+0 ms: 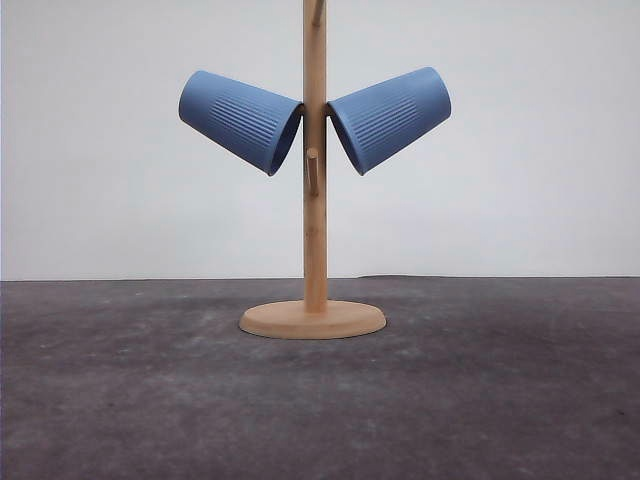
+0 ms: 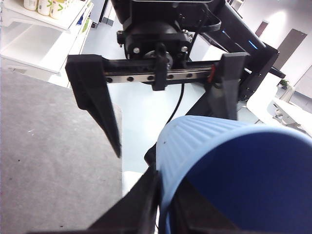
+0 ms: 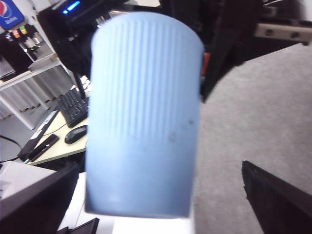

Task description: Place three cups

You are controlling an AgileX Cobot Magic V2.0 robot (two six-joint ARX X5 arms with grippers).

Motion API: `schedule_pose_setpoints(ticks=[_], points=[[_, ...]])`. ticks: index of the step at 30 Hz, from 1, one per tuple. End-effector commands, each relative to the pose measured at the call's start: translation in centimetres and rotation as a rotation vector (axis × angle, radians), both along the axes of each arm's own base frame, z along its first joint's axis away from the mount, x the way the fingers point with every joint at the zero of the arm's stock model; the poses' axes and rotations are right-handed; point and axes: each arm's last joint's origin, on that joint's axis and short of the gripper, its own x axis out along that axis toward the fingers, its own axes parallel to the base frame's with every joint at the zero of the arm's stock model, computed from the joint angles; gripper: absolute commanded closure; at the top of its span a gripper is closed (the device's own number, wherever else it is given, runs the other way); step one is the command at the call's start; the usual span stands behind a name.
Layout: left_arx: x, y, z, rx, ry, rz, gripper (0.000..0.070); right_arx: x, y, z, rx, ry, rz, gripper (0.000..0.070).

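Two blue cups point(image 1: 243, 120) point(image 1: 390, 118) hang tilted on a wooden stand point(image 1: 314, 200), one on each side of its post (mouths toward it). Up close, the left claw point(image 2: 161, 122) is closed on a cup's rim; the right claw point(image 3: 161, 204) is open, with a cup point(image 3: 144, 117) between its fingers.

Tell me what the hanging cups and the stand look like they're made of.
The two hanging cups look like matte blue plastic, possibly silicone: even colour, no shine, fine moulded vertical ribs. The stand looks like pale unvarnished wood, perhaps bamboo, with faint grain on its round base and pegs. The table looks like dark grey, felt-like matting.
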Motion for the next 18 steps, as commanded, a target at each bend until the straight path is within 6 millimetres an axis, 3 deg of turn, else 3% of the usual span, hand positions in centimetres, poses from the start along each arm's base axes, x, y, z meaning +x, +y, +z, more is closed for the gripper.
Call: schedule_pose_setpoints(ticks=[1, 6, 12, 16, 18], points=[[0.2, -0.3, 0.4, -0.015, -0.019, -0.016, 0.0691, 0.1, 0.4, 0.2, -0.001, 0.021, 0.008, 0.0039], [0.2, -0.3, 0.4, -0.015, -0.019, -0.017, 0.0691, 0.1, 1.2, 0.0, -0.006, 0.026, 0.037, 0.0140], [0.2, -0.3, 0.4, -0.012, -0.012, -0.017, 0.0691, 0.1, 1.7, -0.1, -0.005, 0.022, 0.057, 0.0369], [0.2, -0.3, 0.4, -0.011, -0.010, -0.017, 0.0689, 0.1, 1.8, -0.1, -0.007, 0.026, 0.059, 0.0442], [0.2, -0.3, 0.4, -0.009, -0.006, -0.016, 0.0675, 0.0, 1.8, -0.2, -0.009, 0.030, 0.059, 0.0446]])
